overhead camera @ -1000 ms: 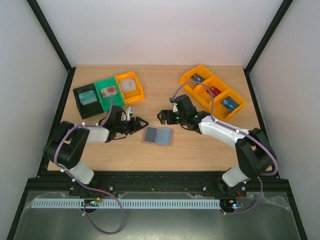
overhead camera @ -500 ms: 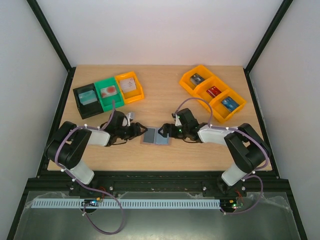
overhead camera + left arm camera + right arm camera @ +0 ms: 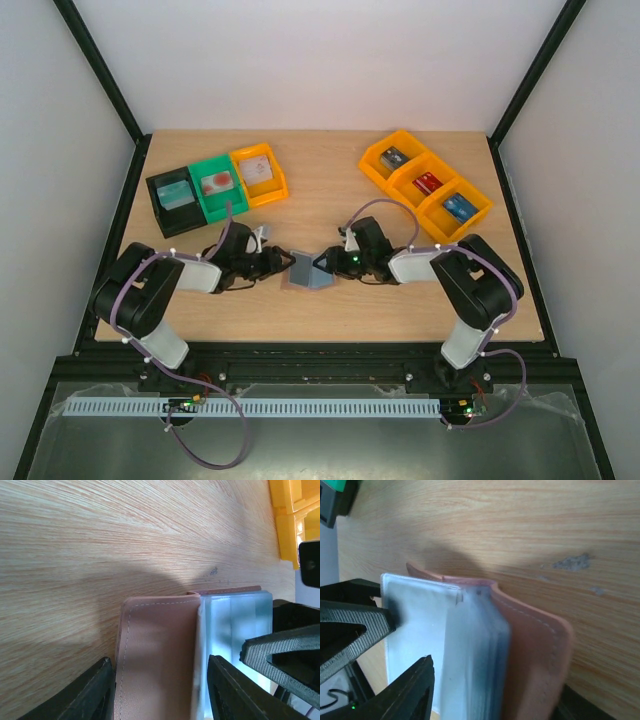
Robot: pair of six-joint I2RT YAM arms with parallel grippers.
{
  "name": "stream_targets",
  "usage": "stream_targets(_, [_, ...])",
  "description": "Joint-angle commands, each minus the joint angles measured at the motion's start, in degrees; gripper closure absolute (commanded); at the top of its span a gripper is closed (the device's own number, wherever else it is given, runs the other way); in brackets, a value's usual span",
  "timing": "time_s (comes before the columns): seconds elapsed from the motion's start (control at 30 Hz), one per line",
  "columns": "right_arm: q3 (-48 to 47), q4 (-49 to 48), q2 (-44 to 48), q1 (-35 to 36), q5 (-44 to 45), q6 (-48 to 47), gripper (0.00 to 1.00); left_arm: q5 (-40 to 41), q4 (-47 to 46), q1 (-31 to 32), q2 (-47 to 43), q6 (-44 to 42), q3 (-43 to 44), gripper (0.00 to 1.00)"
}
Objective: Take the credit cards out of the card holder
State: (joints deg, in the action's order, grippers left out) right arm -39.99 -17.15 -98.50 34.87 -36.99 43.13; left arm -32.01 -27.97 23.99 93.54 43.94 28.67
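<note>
**Both grippers at the half-folded card holder in mid-bench**

The wooden bench carries everything. The left arm and right arm both bend inward, low over its middle. At the far right sits a row of three joined orange bins, each with a small item inside. At the far left a black bin, a green bin and an orange bin stand side by side.

The card holder lies between the two grippers. Its tan outside faces each wrist camera and its pale blue sleeves are folded partway up off the bench.

The right gripper is closing on the raised panel, one finger on each side. The left gripper has its fingers spread on either side of the other panel. I cannot tell whether it pinches it.

Of the credit cards, a teal card lies in the black bin, a white-and-red card in the green one, and a pale card in the orange one.
</note>
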Motion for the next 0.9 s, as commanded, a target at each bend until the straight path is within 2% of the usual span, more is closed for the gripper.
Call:
stream_targets(0.0, [0.2, -3.4, -1.0, 0.8, -3.6, 1.6, 0.62, -1.0, -0.8, 0.8, 0.6, -0.8, 0.5, 0.48])
stream_targets(0.17, [0.0, -2.0, 0.8, 0.7, -3.4, -0.4, 0.98, -1.9, 0.8, 0.6, 0.0, -2.8, 2.7, 0.48])
stream_targets(0.23, [-0.7, -0.3, 2.5, 0.4, -3.4, -2.8, 0.98, -2.7, 4.4, 0.0, -0.6, -6.4, 6.3, 0.46])
stream_targets(0.37, [-3.5, 4.2, 7.8, 0.0, -3.2, -10.1, 0.98, -7.1, 12.0, -3.7, -4.8, -12.5, 12.6, 0.35])
stream_targets(0.5, [-5.9, 6.4, 14.4, -0.2, -3.4, -14.8, 0.99, -12.9, 15.3, -9.3, -13.7, -17.1, 15.9, 0.21])
stream_targets(0.63, [-8.0, 6.3, 20.6, -0.2, -5.7, -16.7, 0.98, -17.9, 27.0, -14.4, -21.9, -27.5, 21.8, 0.08])
stream_targets(0.77, [-9.6, 3.9, 25.4, -0.1, -9.7, -15.8, 0.99, -21.7, 40.5, -15.5, -27.5, -36.8, 27.0, 0.03])
stream_targets(0.87, [-9.9, 0.4, 27.4, -0.1, -11.1, -13.2, 0.98, -25.9, 43.8, -15.3, -31.7, -38.5, 26.2, 0.02])
